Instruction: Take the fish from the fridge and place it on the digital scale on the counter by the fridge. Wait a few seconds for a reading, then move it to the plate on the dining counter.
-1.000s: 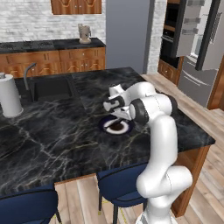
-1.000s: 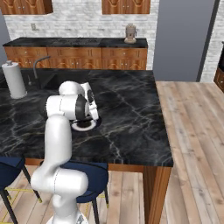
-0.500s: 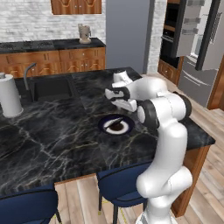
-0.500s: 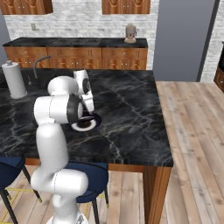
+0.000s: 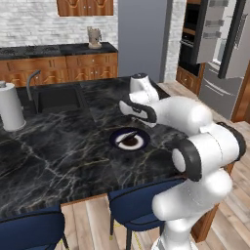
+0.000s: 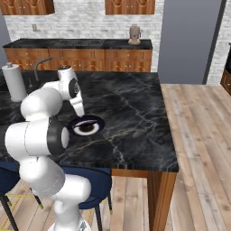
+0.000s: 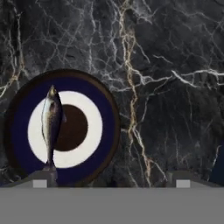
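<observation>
The slim silvery fish [image 7: 51,124] lies on the round navy plate [image 7: 19,131] with a white ring around a dark brown centre, on the black marble dining counter [image 5: 73,156]. In the base views the fish [image 5: 128,136] rests across the plate [image 5: 117,141], also seen from the right as the plate [image 6: 95,122]. My gripper [image 7: 111,181] hangs open above the counter, just beside the plate, with nothing between its fingers. It shows above the plate's far edge as the gripper [image 5: 128,110] and gripper [image 6: 81,113]. The fridge [image 5: 219,44] stands open at the back right. The digital scale is out of view.
A sink [image 5: 56,97] with a tap [image 5: 31,80] is set into the counter's far left, and a paper towel roll [image 5: 10,105] stands beside it. Blue stools [image 5: 139,207] sit under the near edge. Wall counters with wooden cabinets [image 6: 81,58] run behind.
The jaws have opened and let the fish go onto the plate. The hand has lifted up and back from the plate.
</observation>
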